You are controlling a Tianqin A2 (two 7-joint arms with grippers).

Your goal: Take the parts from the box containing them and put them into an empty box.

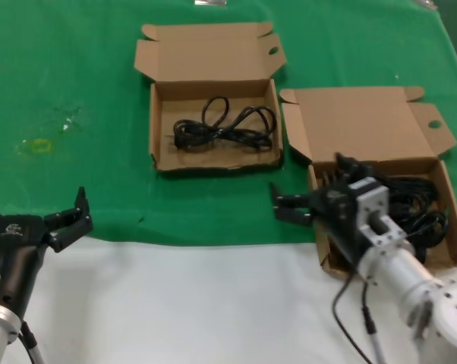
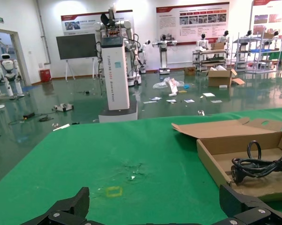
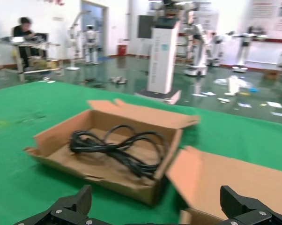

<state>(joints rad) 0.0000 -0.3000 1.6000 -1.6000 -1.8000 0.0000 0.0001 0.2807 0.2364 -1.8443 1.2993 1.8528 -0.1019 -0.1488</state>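
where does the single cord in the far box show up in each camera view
Head view: the cord lies coiled in the far box, upper centre.
Left wrist view: same cord at the right edge, inside the box.
Right wrist view: cord centre-left, in the box.
Shared landmark: that box's open lid on the green cloth.

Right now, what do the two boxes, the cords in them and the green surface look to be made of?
Both boxes, the far box and the near box, look like plain brown corrugated cardboard, matte, with folded tabbed lids. The cords seem rubbery black plastic, slightly glossy and limp in loops. The table cover looks like green felt-like cloth, though that is less sure.
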